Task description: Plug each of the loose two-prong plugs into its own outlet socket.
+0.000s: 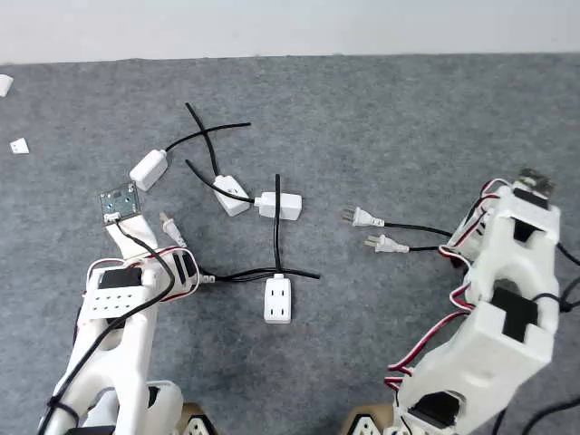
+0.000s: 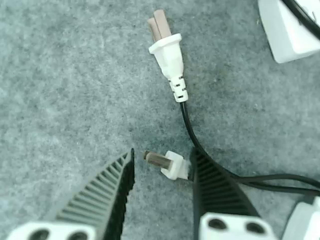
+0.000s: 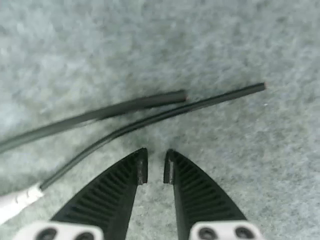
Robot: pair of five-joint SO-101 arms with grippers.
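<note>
A white two-prong plug lies on the grey carpet between the fingers of my left gripper, which is open, its body close against one finger. A second white plug lies just beyond the fingertips; from above this plug sits beside the left arm. Two more loose plugs lie at centre right with black cords running to the right arm. My right gripper is down at the carpet, slightly open, by those cords, holding nothing. White outlet sockets are spread across the middle.
Black cords cross between the sockets and my left gripper. Two small white scraps lie at the far left edge. Open carpet stretches along the back and the middle right.
</note>
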